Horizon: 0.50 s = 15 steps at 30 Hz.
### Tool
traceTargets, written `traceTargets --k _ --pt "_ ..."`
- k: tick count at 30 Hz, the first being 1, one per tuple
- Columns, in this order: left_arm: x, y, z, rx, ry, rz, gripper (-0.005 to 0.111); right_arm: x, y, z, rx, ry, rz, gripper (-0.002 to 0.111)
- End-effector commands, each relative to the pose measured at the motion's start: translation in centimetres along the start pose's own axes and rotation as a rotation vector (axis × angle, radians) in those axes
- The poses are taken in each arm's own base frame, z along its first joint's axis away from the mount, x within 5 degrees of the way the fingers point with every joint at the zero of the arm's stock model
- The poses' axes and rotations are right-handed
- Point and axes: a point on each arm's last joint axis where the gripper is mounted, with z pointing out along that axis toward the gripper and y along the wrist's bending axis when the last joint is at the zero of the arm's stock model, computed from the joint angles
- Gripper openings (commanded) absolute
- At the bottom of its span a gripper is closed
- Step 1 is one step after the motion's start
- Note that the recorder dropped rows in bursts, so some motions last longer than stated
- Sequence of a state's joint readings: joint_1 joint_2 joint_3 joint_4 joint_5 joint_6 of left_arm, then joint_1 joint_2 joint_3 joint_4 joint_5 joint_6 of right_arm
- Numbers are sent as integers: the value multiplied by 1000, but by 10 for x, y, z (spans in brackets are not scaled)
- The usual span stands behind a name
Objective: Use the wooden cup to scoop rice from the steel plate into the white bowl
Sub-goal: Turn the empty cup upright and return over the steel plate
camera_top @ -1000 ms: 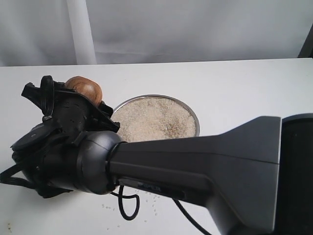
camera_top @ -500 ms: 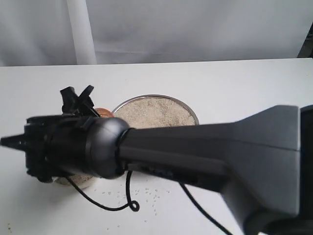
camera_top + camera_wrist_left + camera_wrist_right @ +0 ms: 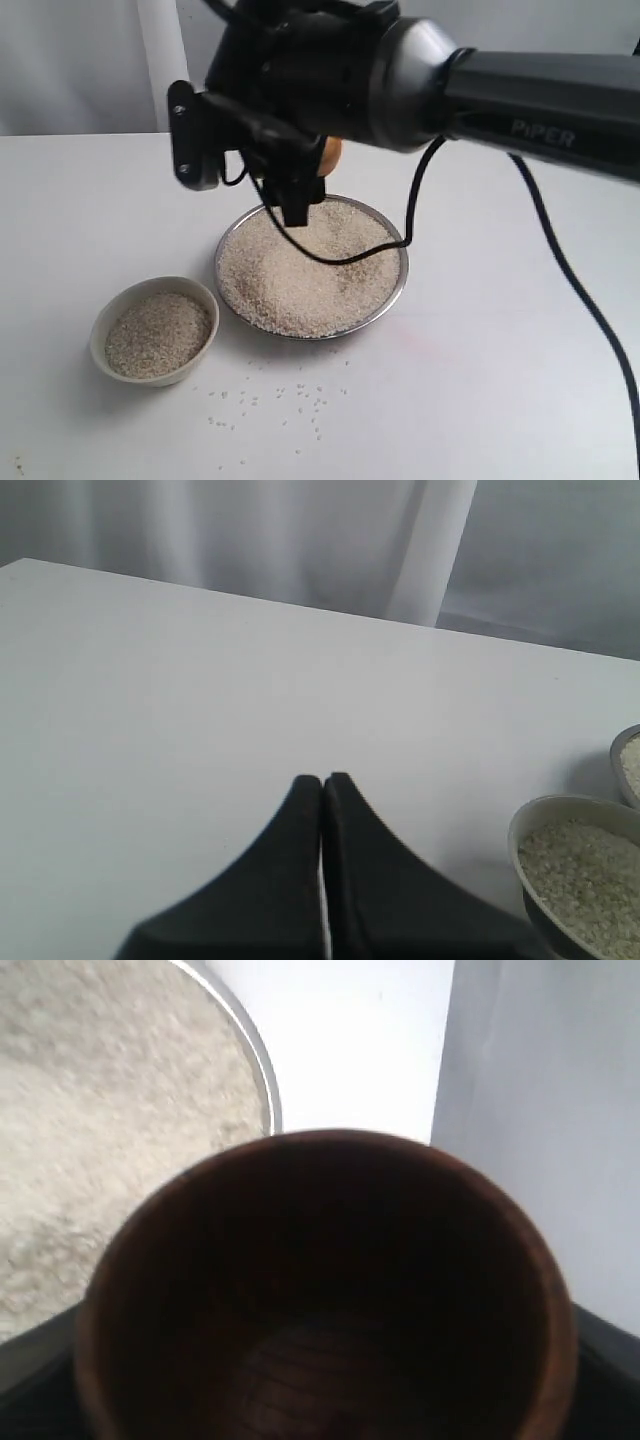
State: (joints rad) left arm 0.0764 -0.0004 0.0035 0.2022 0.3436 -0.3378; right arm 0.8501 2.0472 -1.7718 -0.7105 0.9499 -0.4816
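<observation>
Where loose rice (image 3: 300, 392) lies, white table (image 3: 500, 400); curtain (image 3: 80, 60) behind.

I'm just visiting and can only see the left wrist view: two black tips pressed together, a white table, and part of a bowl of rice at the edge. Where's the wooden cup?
Observer: The wooden cup is up in the air near the far edge of the steel plate, gripped by the right end effector.
Visitor: Is it full?
Observer: No. The right wrist view looks straight into its dark inside, and it is empty.
Visitor: Any mess?
Observer: Yes. Loose rice grains lie scattered on the table, in front of the plate and the white bowl.
</observation>
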Motion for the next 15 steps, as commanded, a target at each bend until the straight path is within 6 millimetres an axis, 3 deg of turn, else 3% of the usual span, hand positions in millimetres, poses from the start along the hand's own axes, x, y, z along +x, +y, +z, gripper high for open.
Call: traceTargets --k 1,6,15 --pt "-2 -1 0 11 -7 -6 0 26 -15 17 13 73 -97 0" --pt "-2 -1 0 11 -7 -6 0 35 -16 46 53 161 -229 0" --pt "-2 -1 0 11 -7 -6 0 24 12 104 92 263 -465 0"
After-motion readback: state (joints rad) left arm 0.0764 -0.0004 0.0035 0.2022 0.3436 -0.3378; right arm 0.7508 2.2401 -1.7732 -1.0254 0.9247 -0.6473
